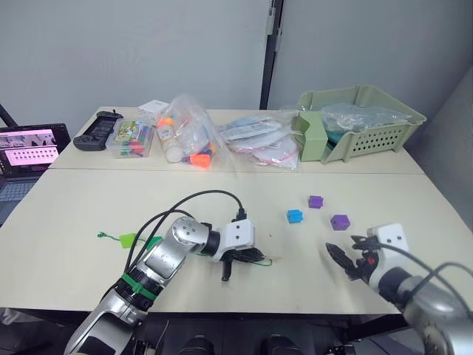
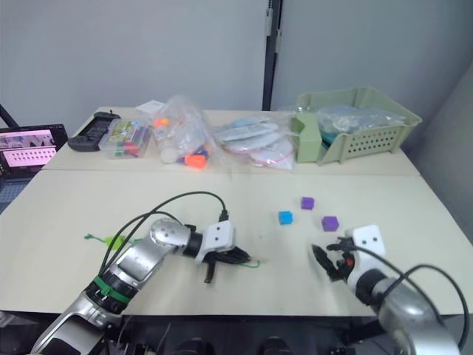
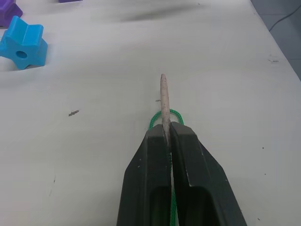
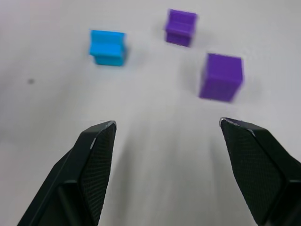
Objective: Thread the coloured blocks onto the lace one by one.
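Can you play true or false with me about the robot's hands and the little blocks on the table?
1. The left end effector is shut on the thin green lace's pale stiff tip. True.
2. The right end effector is holding a purple block. False: it is open and holds nothing.
3. The blue plastic block is already on the lace. False: it lies loose on the table.
4. Two purple plastic blocks lie near the blue one. True.

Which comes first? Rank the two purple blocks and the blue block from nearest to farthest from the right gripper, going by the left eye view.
From the right gripper, which is open:
1. The nearer purple block, just ahead of the gripper, on the table's right side.
2. The blue block, ahead and off to the gripper's left.
3. The farther purple block, beyond the other two.
The blue and farther purple blocks are fairly close.
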`<state>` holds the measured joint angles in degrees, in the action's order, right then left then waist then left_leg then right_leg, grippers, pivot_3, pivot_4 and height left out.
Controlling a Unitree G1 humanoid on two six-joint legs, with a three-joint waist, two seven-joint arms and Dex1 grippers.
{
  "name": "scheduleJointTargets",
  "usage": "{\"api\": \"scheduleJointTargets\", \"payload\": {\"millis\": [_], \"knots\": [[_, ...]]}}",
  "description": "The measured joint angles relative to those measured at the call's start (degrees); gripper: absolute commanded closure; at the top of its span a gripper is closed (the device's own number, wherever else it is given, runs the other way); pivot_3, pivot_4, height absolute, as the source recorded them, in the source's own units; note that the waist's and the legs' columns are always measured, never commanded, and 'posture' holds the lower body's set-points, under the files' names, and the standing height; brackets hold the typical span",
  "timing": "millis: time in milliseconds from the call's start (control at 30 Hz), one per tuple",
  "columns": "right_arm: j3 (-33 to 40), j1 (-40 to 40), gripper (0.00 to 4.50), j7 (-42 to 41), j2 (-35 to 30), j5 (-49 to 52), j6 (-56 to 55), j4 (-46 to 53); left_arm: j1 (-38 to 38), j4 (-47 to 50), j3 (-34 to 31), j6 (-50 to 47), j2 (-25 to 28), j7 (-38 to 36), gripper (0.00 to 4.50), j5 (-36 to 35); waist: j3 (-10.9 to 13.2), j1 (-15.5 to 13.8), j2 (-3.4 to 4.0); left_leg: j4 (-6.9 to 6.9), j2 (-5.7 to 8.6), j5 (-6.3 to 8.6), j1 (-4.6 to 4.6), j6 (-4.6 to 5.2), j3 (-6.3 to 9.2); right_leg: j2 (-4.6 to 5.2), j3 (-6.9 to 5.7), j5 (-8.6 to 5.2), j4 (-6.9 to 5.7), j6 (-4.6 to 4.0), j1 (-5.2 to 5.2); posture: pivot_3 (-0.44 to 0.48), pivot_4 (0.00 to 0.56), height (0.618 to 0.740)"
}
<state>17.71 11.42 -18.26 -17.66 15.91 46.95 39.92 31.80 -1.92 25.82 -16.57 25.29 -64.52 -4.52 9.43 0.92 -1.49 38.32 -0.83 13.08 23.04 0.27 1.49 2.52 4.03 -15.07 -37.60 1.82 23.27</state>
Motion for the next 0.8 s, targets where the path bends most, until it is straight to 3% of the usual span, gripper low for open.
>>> {"api": "scheduleJointTargets", "payload": {"millis": [167,267,533,800], "knots": [[-3.19,-3.32,0.79,6.85,3.07,-5.63,-7.49,-5.61,-0.07,0.00,-0.05,-0.04,-0.35,0.38,4.50,-0.04,-0.01,0.12,0.02,0.00,0.01,0.00,-0.09,0.00,-0.08,0.00,0.05,0.00,0.00,0.00,-0.03,0.000,0.150,0.740],[-3.97,-10.23,0.79,9.22,3.03,-7.92,-11.91,-15.59,-0.24,0.00,-0.08,-0.06,-0.31,0.43,4.50,-0.07,-0.01,0.19,0.02,-0.01,0.02,0.00,-0.11,0.00,-0.10,-0.01,0.06,0.00,0.00,0.00,-0.04,0.000,0.150,0.740],[-4.88,-20.97,0.79,9.78,2.32,-8.84,-18.38,-32.61,-0.44,0.35,-0.14,-0.70,-0.11,1.01,4.50,-0.07,-0.01,0.06,0.02,-0.07,0.03,0.00,-0.06,0.00,-0.08,0.01,0.04,0.01,0.06,-0.01,-0.02,0.000,0.150,0.740],[-3.02,-22.41,3.29,10.44,2.38,-7.72,-21.58,-37.09,-0.69,1.15,-0.14,-1.09,0.11,1.51,4.50,-0.07,-0.01,0.14,0.04,-0.10,0.02,0.00,-0.06,0.00,-0.06,0.00,0.05,0.01,0.04,-0.01,-0.02,0.000,0.150,0.740]]}}
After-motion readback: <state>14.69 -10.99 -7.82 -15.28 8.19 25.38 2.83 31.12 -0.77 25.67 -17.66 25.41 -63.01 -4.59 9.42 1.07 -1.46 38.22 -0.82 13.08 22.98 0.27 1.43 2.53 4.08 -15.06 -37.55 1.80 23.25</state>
